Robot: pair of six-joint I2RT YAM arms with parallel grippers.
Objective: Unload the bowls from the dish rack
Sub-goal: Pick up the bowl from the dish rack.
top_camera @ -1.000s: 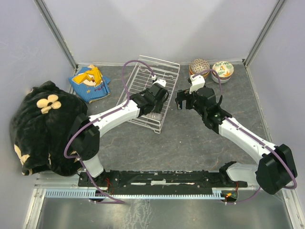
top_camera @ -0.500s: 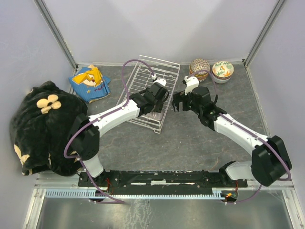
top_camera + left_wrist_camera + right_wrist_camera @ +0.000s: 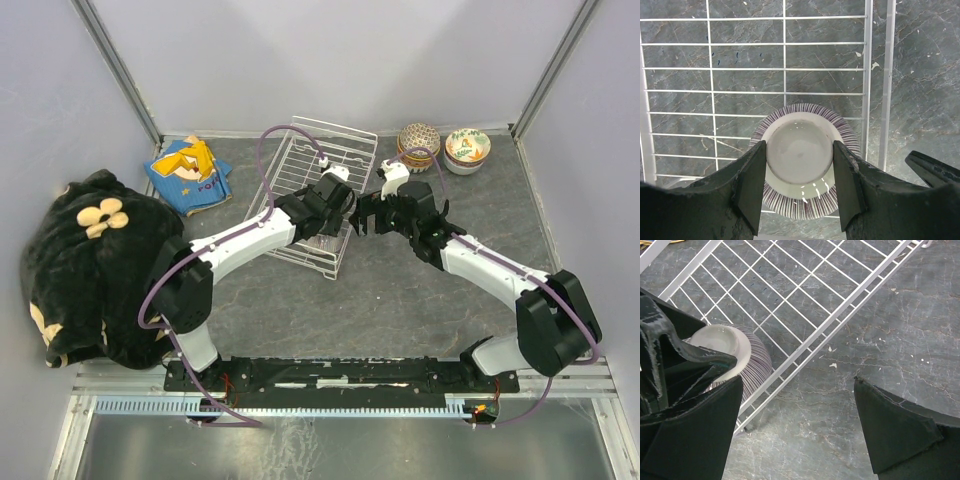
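A white wire-grid dish rack (image 3: pixel 300 165) sits at the far middle of the grey marbled table (image 3: pixel 400 290). In its near right corner lies a small round ceramic bowl with fine dark purple stripes on white (image 3: pixel 801 207), turned upside down, its plain white foot facing up. The left tool (image 3: pixel 799 147) is closed on that foot, one black finger (image 3: pixel 752 180) pressed to each side of the ring.

The top view mostly hides this bowl under the left tool; only the wrist views show it well. The right wrist view catches its striped side through the rack's edge wires.

The right tool (image 3: pixel 796 382) hangs wide open, holding nothing, just right of the rack's near right edge.

At the far right of the table, well apart from the rack, stand two stacks of bowls, touching, topped by a brown scale-patterned bowl (image 3: pixel 419 137), upright, and a bowl with a white inside and green-and-orange marks (image 3: pixel 467 146), upright.

Far left lies a blue and yellow packet (image 3: pixel 188 170); its white letters seem to read "FOR", the rest too small to tell. A black plush with a cream flower (image 3: pixel 95 260) fills the left side.
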